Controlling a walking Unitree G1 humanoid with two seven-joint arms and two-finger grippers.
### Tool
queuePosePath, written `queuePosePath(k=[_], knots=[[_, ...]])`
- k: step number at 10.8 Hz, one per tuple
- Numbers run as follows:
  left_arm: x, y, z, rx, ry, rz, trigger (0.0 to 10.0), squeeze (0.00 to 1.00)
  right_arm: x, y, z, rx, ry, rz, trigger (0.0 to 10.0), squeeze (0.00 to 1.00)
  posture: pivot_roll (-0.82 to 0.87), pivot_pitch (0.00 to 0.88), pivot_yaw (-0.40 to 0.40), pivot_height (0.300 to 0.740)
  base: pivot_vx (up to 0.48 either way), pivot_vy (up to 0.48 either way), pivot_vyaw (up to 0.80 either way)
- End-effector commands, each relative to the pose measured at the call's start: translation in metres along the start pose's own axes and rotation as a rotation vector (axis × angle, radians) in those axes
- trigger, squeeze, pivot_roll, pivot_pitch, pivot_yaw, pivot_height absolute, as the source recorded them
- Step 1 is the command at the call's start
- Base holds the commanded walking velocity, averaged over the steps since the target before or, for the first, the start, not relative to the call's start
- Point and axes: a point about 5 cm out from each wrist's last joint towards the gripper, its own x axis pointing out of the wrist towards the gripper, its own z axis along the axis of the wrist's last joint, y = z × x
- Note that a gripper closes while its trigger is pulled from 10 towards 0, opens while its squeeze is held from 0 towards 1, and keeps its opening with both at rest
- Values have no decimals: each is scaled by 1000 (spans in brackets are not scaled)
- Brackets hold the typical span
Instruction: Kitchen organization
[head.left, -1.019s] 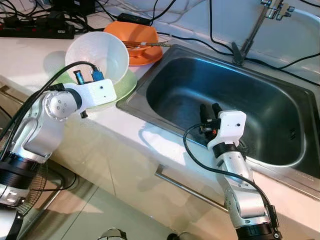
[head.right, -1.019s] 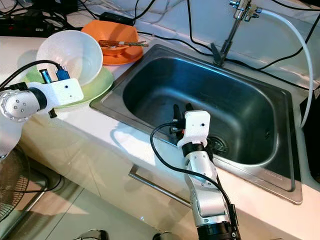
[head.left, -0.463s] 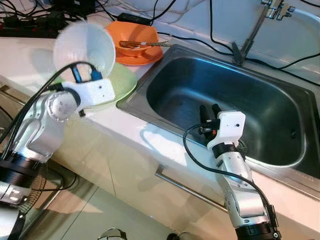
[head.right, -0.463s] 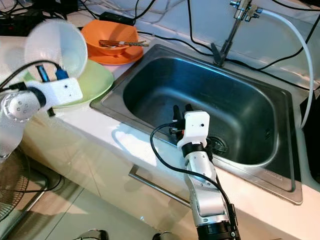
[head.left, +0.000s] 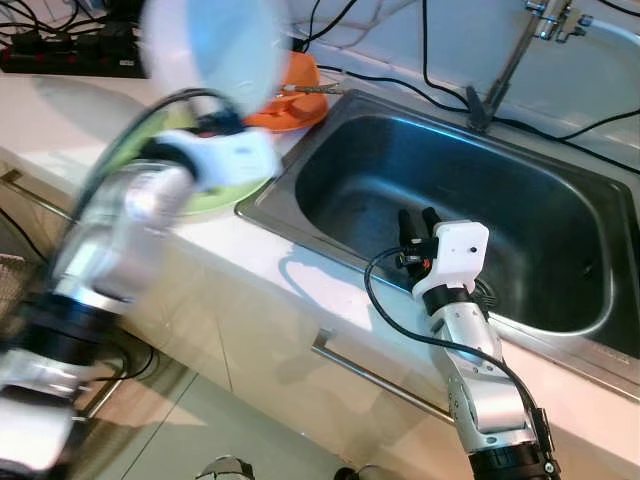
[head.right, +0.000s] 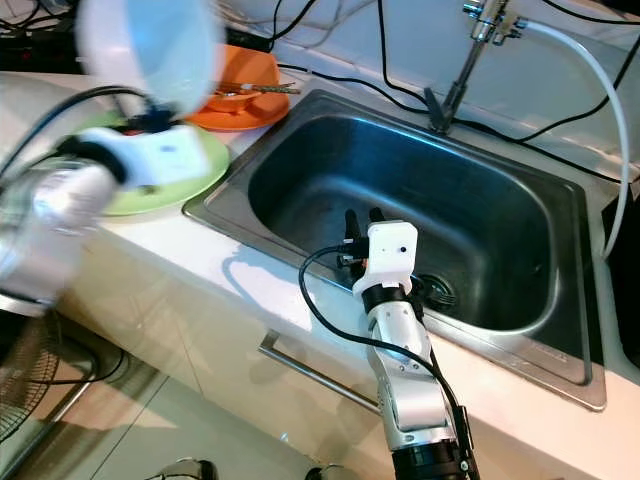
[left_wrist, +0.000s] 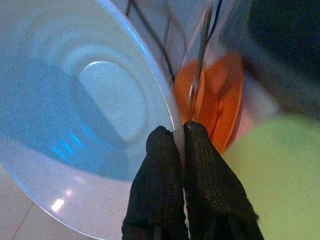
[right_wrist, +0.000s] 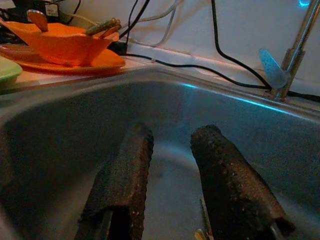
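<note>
A: Left side status?

B: Left arm is motion-blurred, upper left of the frame. Left pincer is clamped on the rim of the white bowl, one finger inside, one outside. Bowl is up off the worktop, tipped on edge, mouth facing the camera.

A: What's under it?

B: Green plate on the worktop, just beside the sink's left rim. Partly covered by the arm.

A: And behind that?

B: Orange bowl sitting on an orange plate, top centre-left, close to the sink's back-left corner. Utensils stick out of the bowl; a spoon handle and what look like chopsticks, can't tell more. The white bowl overlaps it in the head views.

A: Centre?

B: Steel sink, drain at its lower right. Black cables run along the wall behind it.

A: Right arm?

B: Comes up from the lower centre of the frame over the sink's front edge. Right pincer hangs inside the basin, fingers parted by a moderate gap, gripping nothing. Not touching the sink walls as far as I can see.

A: Far right?

B: Faucet at top right, with a white hose curving down the right edge.
</note>
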Motion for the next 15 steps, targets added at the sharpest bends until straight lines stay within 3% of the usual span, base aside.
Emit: queuePosePath(k=[1,3,5,6,7,10,13,14,15], knots=[[2,0,22,2,-97,6,10000,0,4,-7,1,-16,1,-23,10000,0,-52,40,-108,740,0,0,0],[6,-25,56,-33,-223,-74,10000,0,9,-17,6,-29,-6,-59,10000,0,-59,52,-108,740,0,0,0],[9,-39,72,-45,-279,-122,10000,0,15,-29,16,-4,-22,-115,10000,0,-67,57,-103,740,0,0,0],[13,-49,77,-46,-296,-158,10000,0,22,-39,32,19,-56,-153,10000,290,-71,57,-100,740,0,0,0],[15,-53,78,-47,-296,-169,10000,0,25,-44,38,26,-67,-171,10000,1000,-76,60,-99,740,0,0,0],[20,-70,75,-42,-271,-230,10000,0,34,-56,64,116,-105,-209,10000,1000,-75,65,-99,740,0,0,0],[23,-82,68,-24,-249,-280,10000,0,37,-50,78,173,-69,-157,10000,1000,-79,66,-93,740,0,0,0],[25,-83,69,-20,-249,-290,10000,0,38,-42,83,193,-55,-75,10000,569,-78,68,-93,740,0,0,0],[26,-85,69,-17,-250,-298,10000,0,38,-34,89,209,-54,-4,10000,0,-78,68,-93,740,0,0,0]])
